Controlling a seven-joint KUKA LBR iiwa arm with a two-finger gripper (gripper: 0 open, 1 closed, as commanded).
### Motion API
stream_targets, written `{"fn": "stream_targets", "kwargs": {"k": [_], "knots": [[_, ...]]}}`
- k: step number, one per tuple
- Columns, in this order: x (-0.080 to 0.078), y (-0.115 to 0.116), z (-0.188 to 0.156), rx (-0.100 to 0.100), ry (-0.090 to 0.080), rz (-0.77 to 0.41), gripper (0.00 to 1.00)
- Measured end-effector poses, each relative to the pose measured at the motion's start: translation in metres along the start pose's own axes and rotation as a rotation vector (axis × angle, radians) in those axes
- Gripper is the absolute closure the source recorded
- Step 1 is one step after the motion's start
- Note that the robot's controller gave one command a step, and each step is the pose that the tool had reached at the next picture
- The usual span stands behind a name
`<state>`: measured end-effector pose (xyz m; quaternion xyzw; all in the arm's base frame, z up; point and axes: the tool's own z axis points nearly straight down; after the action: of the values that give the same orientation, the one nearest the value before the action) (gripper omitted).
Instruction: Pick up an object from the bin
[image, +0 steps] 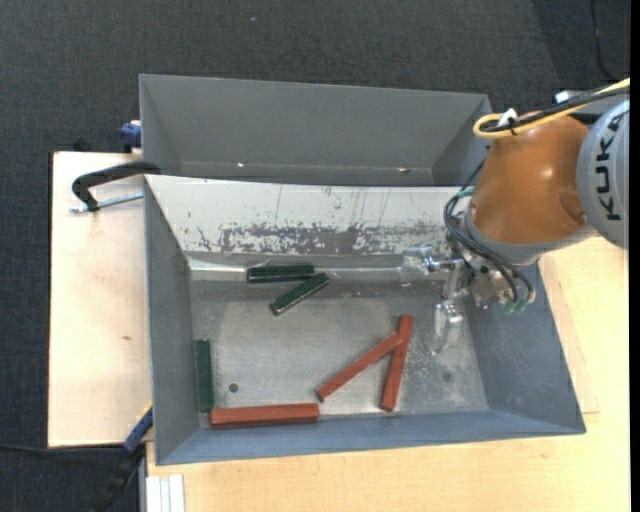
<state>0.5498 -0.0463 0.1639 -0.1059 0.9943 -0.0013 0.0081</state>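
Observation:
My gripper (446, 328) hangs low over the bin's right side, just right of the upper ends of two red sticks, with nothing seen in it. One red stick (395, 364) stands nearly upright in the view. The other red stick (358, 371) slants down to the left from the same top end. The gripper is beside them, apart from both.
A third red stick (263, 413) lies along the front wall. Two dark green sticks (280, 271) (298, 294) rest near the back wall, and another green stick (203, 375) lies along the left wall. The orange-covered arm overhangs the right rim.

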Motion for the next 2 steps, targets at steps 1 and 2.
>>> {"fn": "stream_targets", "kwargs": {"k": [1,2], "knots": [[-0.0159,0.0189,0.0834,-0.007,0.009,-0.394,0.00],[-0.0233,0.0212,0.0919,-0.006,0.008,-0.420,0.00]]}}
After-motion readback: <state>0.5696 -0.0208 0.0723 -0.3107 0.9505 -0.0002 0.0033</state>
